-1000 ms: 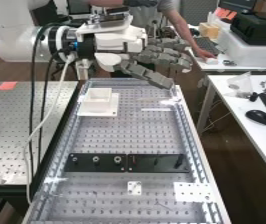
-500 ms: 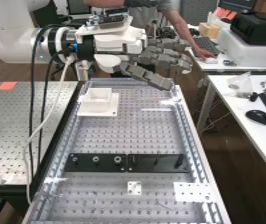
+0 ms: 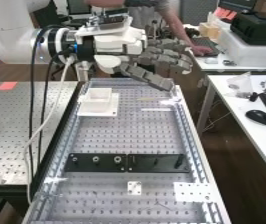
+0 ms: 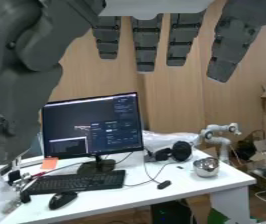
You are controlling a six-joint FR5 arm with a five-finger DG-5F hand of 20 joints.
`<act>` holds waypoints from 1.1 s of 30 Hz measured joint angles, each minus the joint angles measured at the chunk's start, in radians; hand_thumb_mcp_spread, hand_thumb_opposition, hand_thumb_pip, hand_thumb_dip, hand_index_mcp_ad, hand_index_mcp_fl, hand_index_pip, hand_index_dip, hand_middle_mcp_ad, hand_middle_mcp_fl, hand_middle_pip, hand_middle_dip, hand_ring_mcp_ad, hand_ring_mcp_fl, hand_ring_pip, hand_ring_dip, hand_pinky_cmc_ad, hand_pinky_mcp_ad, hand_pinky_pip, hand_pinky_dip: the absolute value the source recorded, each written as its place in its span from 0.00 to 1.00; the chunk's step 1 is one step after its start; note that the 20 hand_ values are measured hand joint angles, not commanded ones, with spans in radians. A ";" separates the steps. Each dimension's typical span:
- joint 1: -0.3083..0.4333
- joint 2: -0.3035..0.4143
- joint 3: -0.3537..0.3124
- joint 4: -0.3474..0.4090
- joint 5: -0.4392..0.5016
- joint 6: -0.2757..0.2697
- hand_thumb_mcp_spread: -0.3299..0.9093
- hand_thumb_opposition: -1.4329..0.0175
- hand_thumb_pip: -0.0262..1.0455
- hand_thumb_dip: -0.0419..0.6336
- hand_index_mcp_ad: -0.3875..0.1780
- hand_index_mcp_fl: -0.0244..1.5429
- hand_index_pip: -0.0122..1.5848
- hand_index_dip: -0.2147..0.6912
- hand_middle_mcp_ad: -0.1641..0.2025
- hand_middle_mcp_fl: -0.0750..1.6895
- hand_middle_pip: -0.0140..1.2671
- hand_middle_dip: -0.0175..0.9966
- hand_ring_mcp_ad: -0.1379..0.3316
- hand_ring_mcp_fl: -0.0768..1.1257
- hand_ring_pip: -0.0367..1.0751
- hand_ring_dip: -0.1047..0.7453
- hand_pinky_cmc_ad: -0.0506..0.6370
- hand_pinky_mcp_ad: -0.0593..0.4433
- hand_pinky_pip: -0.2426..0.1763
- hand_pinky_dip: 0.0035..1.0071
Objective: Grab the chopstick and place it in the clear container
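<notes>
The white robot arm comes in from the left at the far end. Its wrist is roughly level, and the dark grey hand points right, open, its fingers extended and spread apart.

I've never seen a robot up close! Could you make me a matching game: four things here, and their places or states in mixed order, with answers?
Things
1. Robot's hand
2. Orange patch
3. Square box
4. Computer mouse

Places or states
A. Stands on a flat white plate
B. Black, lying on a white desk
C. Fingers open, over the bench's far end
D. On the metal table beside the bench

Pairs: 1-C, 2-D, 3-A, 4-B
</notes>
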 joint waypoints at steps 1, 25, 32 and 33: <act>0.001 0.000 0.001 -0.003 0.005 0.001 0.39 0.46 0.49 0.18 0.48 0.04 0.05 0.34 0.65 0.08 0.12 0.17 0.58 0.08 0.13 0.30 0.72 0.83 0.47 0.17; 0.013 -0.019 0.052 -0.018 -0.059 -0.029 0.39 0.47 0.49 0.17 0.48 0.04 0.05 0.34 0.65 0.08 0.12 0.17 0.58 0.08 0.13 0.30 0.72 0.83 0.47 0.17; 0.014 -0.021 0.056 -0.022 -0.076 -0.035 0.39 0.47 0.49 0.17 0.48 0.04 0.05 0.34 0.65 0.08 0.12 0.17 0.57 0.08 0.13 0.30 0.72 0.83 0.47 0.17; 0.014 -0.021 0.056 -0.023 -0.076 -0.035 0.39 0.47 0.49 0.17 0.48 0.04 0.05 0.34 0.65 0.08 0.12 0.17 0.57 0.08 0.13 0.30 0.72 0.83 0.47 0.17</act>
